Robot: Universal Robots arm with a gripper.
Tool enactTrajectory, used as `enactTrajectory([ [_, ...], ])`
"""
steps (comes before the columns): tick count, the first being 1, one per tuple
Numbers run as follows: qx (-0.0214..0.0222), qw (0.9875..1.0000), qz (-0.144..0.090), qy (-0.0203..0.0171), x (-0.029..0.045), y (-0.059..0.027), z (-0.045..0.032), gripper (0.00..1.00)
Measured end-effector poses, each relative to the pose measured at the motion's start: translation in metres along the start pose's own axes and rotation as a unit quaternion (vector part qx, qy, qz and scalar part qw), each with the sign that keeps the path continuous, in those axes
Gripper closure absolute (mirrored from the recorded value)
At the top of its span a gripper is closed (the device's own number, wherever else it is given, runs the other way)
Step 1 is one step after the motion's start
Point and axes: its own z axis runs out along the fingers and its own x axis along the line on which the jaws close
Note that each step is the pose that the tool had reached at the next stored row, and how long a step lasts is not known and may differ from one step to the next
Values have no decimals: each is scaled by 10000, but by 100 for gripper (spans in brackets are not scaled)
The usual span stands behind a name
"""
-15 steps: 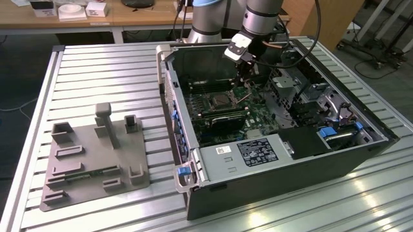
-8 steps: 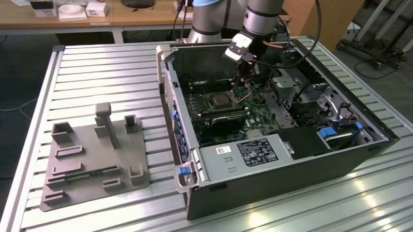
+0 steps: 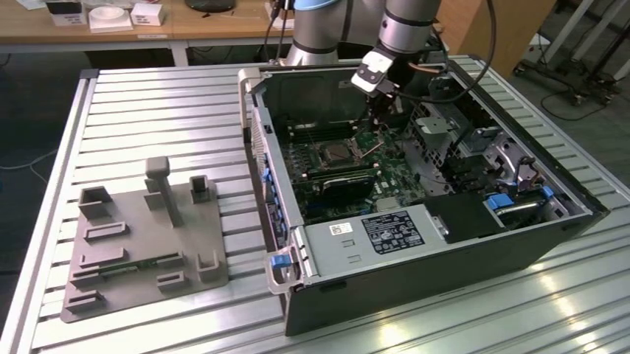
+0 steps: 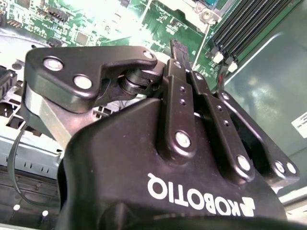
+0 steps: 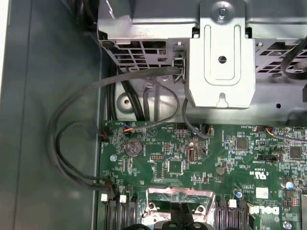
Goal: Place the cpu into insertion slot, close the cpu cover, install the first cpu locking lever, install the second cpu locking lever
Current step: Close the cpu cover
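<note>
The open computer case (image 3: pixel 551 243) lies on the slatted table with the green motherboard (image 3: pixel 399 181) facing up. The insertion slot (image 3: pixel 335 155), with its silvery rim and dark centre, sits mid-board. My gripper (image 3: pixel 378 142) reaches down into the case just to the exterior view's right of the slot. In both wrist views its black fingers (image 4: pixel 175 48) are pressed together, so the gripper (image 5: pixel 181 221) is shut. It hovers at the edge of a shiny silvery plate, the cpu cover (image 5: pixel 180 195). The cpu is hidden, but a thin locking lever can be made out.
Memory slots (image 5: pixel 117 216) flank the socket. A metal drive cage (image 5: pixel 220 62) and black cables (image 5: pixel 60 143) lie close beyond the gripper. A labelled silvery grey box (image 3: pixel 394 230) sits at the case's near end. A grey fixture plate (image 3: pixel 143 243) lies on the table at the exterior view's left.
</note>
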Motion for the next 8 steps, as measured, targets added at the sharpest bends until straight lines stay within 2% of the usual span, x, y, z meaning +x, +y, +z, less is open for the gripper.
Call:
enactTrajectory([
  [8, -1, 10000, 0, 2, 0, 42, -30, 90],
])
